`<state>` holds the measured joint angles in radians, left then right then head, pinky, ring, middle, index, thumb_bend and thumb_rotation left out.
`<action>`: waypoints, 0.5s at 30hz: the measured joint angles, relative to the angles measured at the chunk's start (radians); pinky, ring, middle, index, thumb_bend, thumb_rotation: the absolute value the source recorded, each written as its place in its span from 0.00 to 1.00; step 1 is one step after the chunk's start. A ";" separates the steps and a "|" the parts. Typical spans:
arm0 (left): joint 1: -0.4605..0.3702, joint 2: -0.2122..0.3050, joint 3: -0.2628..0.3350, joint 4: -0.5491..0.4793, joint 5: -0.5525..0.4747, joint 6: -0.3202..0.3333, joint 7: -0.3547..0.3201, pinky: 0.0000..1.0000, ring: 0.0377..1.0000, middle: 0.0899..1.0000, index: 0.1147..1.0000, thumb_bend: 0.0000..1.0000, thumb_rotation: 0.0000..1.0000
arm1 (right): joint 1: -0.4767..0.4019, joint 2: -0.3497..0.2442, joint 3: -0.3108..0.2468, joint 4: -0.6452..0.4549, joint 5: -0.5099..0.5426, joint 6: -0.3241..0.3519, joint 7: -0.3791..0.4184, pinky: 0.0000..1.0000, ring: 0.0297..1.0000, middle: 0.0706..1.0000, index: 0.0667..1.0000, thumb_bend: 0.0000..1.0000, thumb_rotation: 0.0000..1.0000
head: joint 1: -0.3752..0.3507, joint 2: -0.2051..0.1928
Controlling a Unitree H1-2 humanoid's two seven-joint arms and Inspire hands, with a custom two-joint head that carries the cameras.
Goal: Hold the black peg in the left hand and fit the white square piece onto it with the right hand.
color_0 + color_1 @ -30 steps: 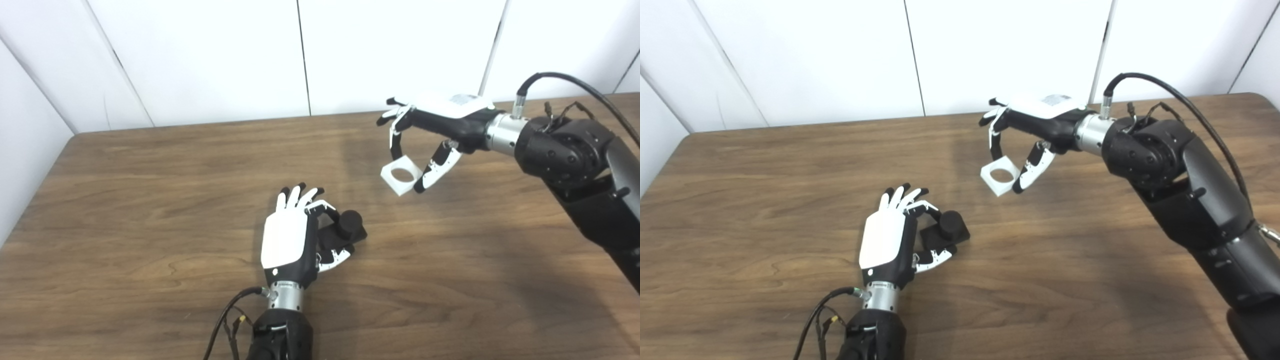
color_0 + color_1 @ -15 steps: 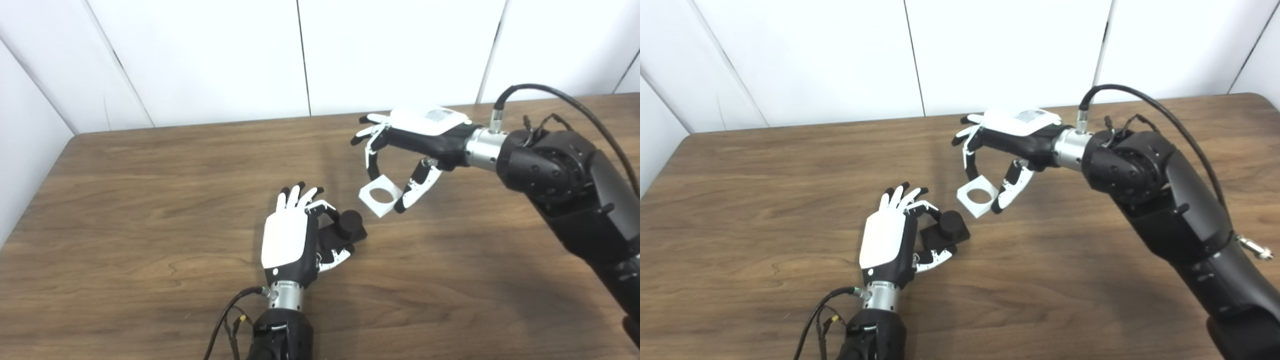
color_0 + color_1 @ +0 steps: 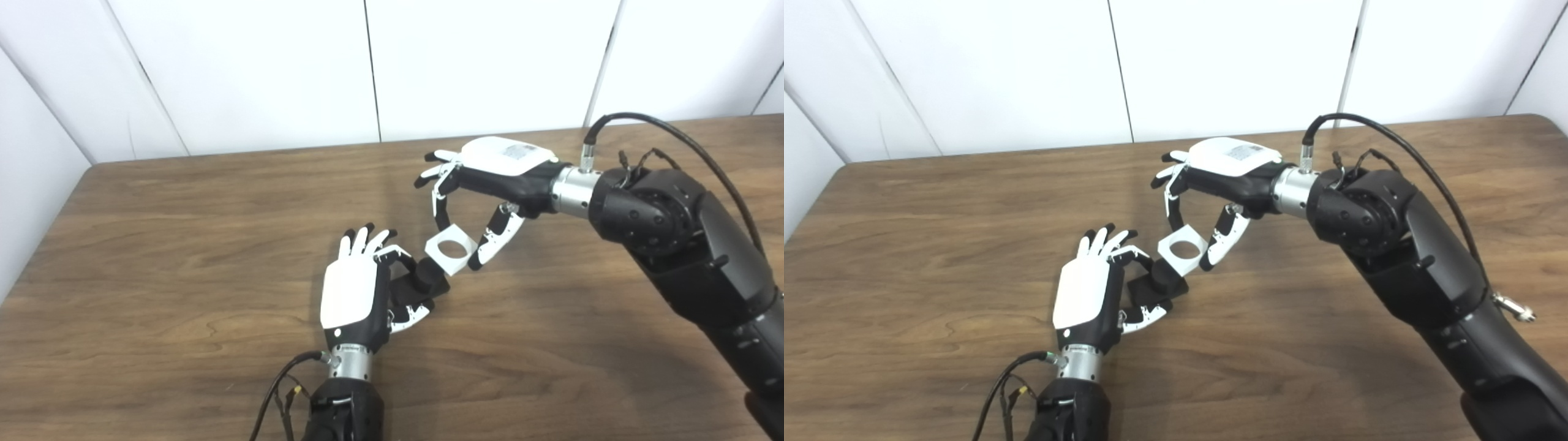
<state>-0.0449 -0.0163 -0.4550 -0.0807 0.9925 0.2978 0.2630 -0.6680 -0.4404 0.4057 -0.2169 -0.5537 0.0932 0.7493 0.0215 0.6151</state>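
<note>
Left arm enters at 6 o'clock, a loose cable (image 3: 278, 392) trailing at the wrist. Left hand (image 3: 355, 294) sits low over the brown wooden table (image 3: 153, 245), white back up, thumb and one finger clamped on the black peg (image 3: 422, 283) at its 3 o'clock side; the other fingers are spread toward 12. The peg is a square base with a round stud standing up. Just beyond it, toward 1 o'clock, the white square piece (image 3: 451, 249) hangs tilted, its round hole facing up, its near corner overlapping the stud in both views; whether they touch, cannot tell. Right hand (image 3: 484, 184) reaches in from 3 o'clock, pinching the piece between thumb and fingertips. White wall panels (image 3: 245, 67) stand behind the table's far edge.
</note>
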 measured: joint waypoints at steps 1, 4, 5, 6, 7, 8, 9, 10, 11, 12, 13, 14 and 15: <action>0.000 0.000 0.000 0.000 0.000 0.000 0.000 1.00 0.97 0.85 0.42 0.51 0.09 | 0.000 0.002 0.002 0.002 -0.002 -0.002 -0.001 0.93 1.00 0.88 0.45 0.52 0.14 | 0.000 0.000; 0.000 0.000 -0.001 0.000 0.000 0.001 -0.001 1.00 0.96 0.85 0.42 0.51 0.09 | 0.002 0.012 0.006 0.017 -0.006 -0.014 -0.005 0.94 1.00 0.88 0.45 0.52 0.14 | 0.006 -0.002; 0.000 0.000 -0.001 0.000 0.002 0.002 -0.001 1.00 0.96 0.85 0.42 0.51 0.09 | 0.003 0.015 0.008 0.022 -0.007 -0.017 -0.007 0.94 1.00 0.87 0.45 0.52 0.14 | 0.006 -0.002; 0.000 0.000 -0.002 0.000 0.003 0.002 -0.001 1.00 0.96 0.85 0.42 0.51 0.09 | 0.006 0.017 0.009 0.026 -0.008 -0.020 -0.010 0.94 1.00 0.87 0.45 0.52 0.14 | 0.009 0.002; 0.000 0.000 -0.002 0.000 0.003 0.002 0.000 1.00 0.96 0.85 0.42 0.51 0.09 | 0.007 0.018 0.009 0.028 -0.009 -0.024 -0.013 0.94 1.00 0.88 0.45 0.52 0.14 | 0.009 0.002; 0.000 0.000 -0.002 0.000 0.003 0.002 0.000 1.00 0.96 0.85 0.42 0.51 0.09 | 0.008 0.020 0.010 0.031 -0.010 -0.026 -0.015 0.94 1.00 0.88 0.45 0.52 0.14 | 0.009 0.002; 0.000 0.000 -0.002 0.000 0.004 0.002 0.000 1.00 0.96 0.85 0.42 0.51 0.09 | 0.007 0.022 0.011 0.036 -0.012 -0.029 -0.016 0.94 1.00 0.88 0.45 0.52 0.14 | 0.009 0.002; 0.000 0.000 -0.002 0.000 0.004 0.002 0.000 1.00 0.96 0.85 0.42 0.51 0.09 | 0.007 0.024 0.013 0.043 -0.014 -0.031 -0.016 0.95 1.00 0.88 0.45 0.52 0.14 | 0.009 0.002; 0.000 0.000 -0.003 0.000 0.005 0.003 0.000 1.00 0.96 0.85 0.42 0.51 0.09 | 0.008 0.027 0.015 0.049 -0.019 -0.032 -0.016 0.95 1.00 0.88 0.45 0.52 0.14 | 0.011 0.002; 0.000 0.000 -0.003 0.000 0.006 0.004 0.000 1.00 0.96 0.85 0.42 0.51 0.09 | 0.009 0.029 0.016 0.052 -0.021 -0.032 -0.017 0.95 1.00 0.88 0.45 0.52 0.14 | 0.011 0.002; 0.000 0.000 -0.003 0.000 0.006 0.004 0.000 1.00 0.96 0.85 0.42 0.51 0.09 | 0.011 0.032 0.017 0.054 -0.021 -0.032 -0.017 0.96 1.00 0.88 0.45 0.52 0.14 | 0.011 0.002; 0.000 0.000 -0.003 0.000 0.006 0.004 0.000 1.00 0.96 0.85 0.42 0.51 0.09 | 0.012 0.033 0.018 0.054 -0.021 -0.032 -0.017 0.96 1.00 0.88 0.45 0.52 0.14 | 0.011 0.002; 0.000 0.000 -0.002 0.000 0.006 0.003 0.000 1.00 0.96 0.85 0.42 0.51 0.09 | 0.014 0.036 0.018 0.055 -0.022 -0.032 -0.017 0.96 1.00 0.88 0.45 0.52 0.14 | 0.011 0.002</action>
<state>-0.0450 -0.0164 -0.4575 -0.0807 0.9989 0.3012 0.2632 -0.6544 -0.4039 0.4241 -0.1618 -0.5752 0.0615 0.7328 0.0322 0.6167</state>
